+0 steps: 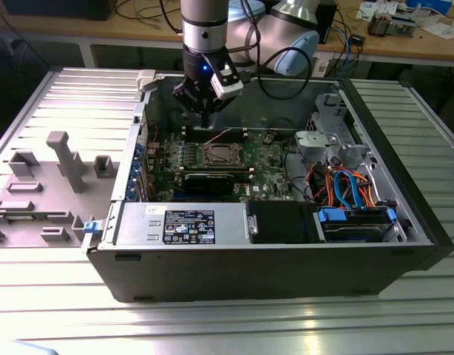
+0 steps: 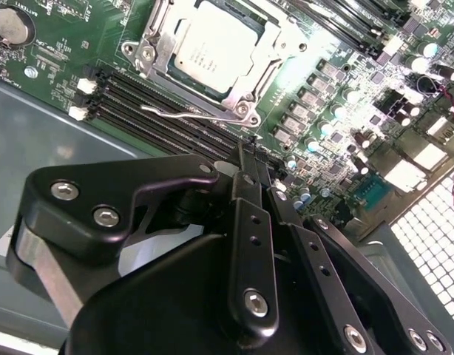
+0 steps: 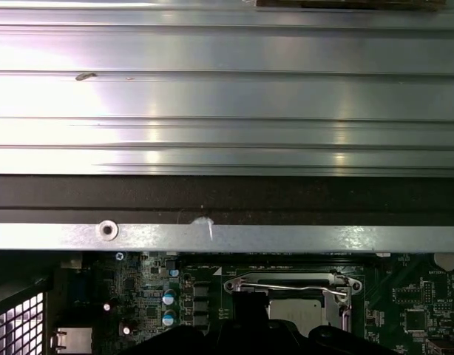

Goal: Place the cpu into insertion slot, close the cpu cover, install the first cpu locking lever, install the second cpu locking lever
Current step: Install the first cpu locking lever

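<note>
One cpu point(image 2: 212, 52) lies flat in the insertion slot point(image 2: 184, 87) on the motherboard point(image 2: 57, 59), silvery top upward, its edges square to the socket rim; being square, it has no evident long axis. The cpu cover point(image 2: 265, 53) is folded down around it, framing the chip. A thin wire locking lever point(image 2: 184, 115) stands raised at the socket edge nearest me, at an angle over the memory slots point(image 2: 149, 111). My claw point(image 2: 251, 159) hangs above that edge, empty, fingers drawn together, apart from the chip, inside the computer case point(image 1: 271, 266).
</note>
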Motion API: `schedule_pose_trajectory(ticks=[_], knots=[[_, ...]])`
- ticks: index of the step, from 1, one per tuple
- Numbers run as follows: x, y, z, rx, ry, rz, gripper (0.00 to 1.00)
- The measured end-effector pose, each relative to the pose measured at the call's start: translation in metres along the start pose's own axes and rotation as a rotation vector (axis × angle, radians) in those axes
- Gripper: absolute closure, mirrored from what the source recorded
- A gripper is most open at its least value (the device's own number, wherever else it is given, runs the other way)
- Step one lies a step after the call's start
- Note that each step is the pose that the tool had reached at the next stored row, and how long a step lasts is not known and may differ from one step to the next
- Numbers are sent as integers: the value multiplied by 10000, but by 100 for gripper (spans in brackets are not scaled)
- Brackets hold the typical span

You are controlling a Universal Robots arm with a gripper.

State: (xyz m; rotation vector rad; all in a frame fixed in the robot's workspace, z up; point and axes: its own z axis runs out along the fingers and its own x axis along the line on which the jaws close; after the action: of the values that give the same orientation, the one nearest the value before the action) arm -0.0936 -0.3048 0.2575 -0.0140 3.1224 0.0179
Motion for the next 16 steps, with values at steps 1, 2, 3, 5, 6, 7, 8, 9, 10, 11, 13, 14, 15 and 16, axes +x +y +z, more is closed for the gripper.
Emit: schedule_pose_trajectory(ticks=[1,2,3,5,6,7,8,9,10,11,13,14,15,16], knots=[[-2,0,1,-1,-1,1,89],[-3,0,1,-1,-1,1,89],[-5,0,2,0,0,-1,89],[-7,0,5,1,1,0,89],[-9,0,6,0,0,-1,89],[-10,0,8,0,0,-1,89],[-12,0,9,0,0,-1,89],[-14,0,12,0,0,-1,89],[-19,0,19,-1,0,-1,89],[-25,0,29,1,1,-1,89],[-30,-1,35,1,0,-1,89],[-32,-1,39,0,1,1,89],[-34,-1,41,1,1,0,89],[-35,-1,45,0,0,0,89]])
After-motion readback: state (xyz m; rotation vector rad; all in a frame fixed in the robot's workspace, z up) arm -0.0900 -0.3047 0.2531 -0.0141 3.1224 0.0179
